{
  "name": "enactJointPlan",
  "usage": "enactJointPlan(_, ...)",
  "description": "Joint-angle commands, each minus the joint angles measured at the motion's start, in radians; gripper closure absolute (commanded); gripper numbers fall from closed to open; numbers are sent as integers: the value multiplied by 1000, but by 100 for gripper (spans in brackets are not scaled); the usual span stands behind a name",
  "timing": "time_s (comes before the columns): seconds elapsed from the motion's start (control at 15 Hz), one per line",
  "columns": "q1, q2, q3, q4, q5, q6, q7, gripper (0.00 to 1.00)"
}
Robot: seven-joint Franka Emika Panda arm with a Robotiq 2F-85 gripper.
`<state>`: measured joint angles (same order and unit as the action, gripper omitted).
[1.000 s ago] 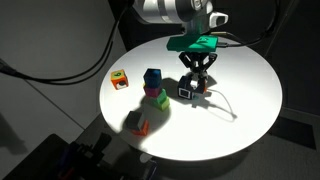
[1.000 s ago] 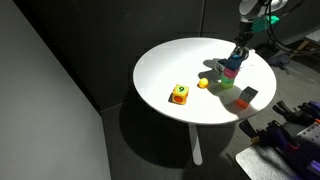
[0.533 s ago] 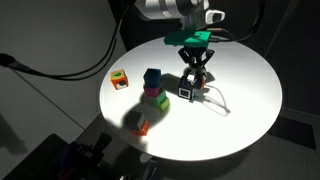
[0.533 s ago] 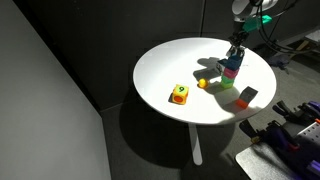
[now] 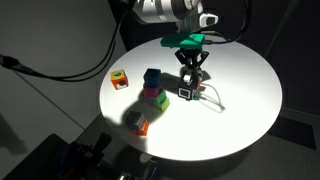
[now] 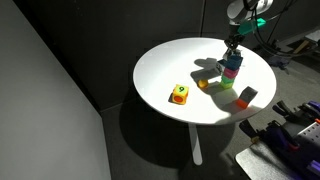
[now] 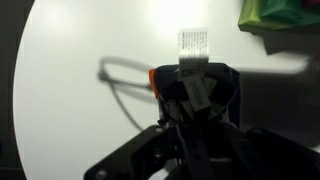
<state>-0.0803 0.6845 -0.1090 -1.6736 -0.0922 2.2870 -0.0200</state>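
Where pincer [image 5: 191,82] hovers, cube [image 7: 193,42] — dark, wrist view

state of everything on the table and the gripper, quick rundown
gripper: hanging just above the dark cube, jaws closed on something
dark cube: flat on the table, white tags showing
block stack: upright, blue block on top
orange cube: resting alone, apart from the others
red block: lying under a grey block near the table edge

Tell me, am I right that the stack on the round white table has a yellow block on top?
No. In the stack, the top block is blue, not yellow, as an exterior view shows. It does stand on the round white table.
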Motion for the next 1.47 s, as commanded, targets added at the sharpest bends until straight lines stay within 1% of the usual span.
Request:
enactJointPlan(0.0,10,20,-3,29,-23,2,6,95)
enactJointPlan(0.6,23,48,-2,42,-45,66,0,95)
enactJointPlan(1.0,19,60,1,48,-38,55,-5,94)
enactJointPlan(1.07,18,61,2,49,-37,52,-5,66)
enactJointPlan(1.27,14,62,3,54,-35,41,-11,46)
enactJointPlan(1.4,12,60,2,51,-35,37,-13,28)
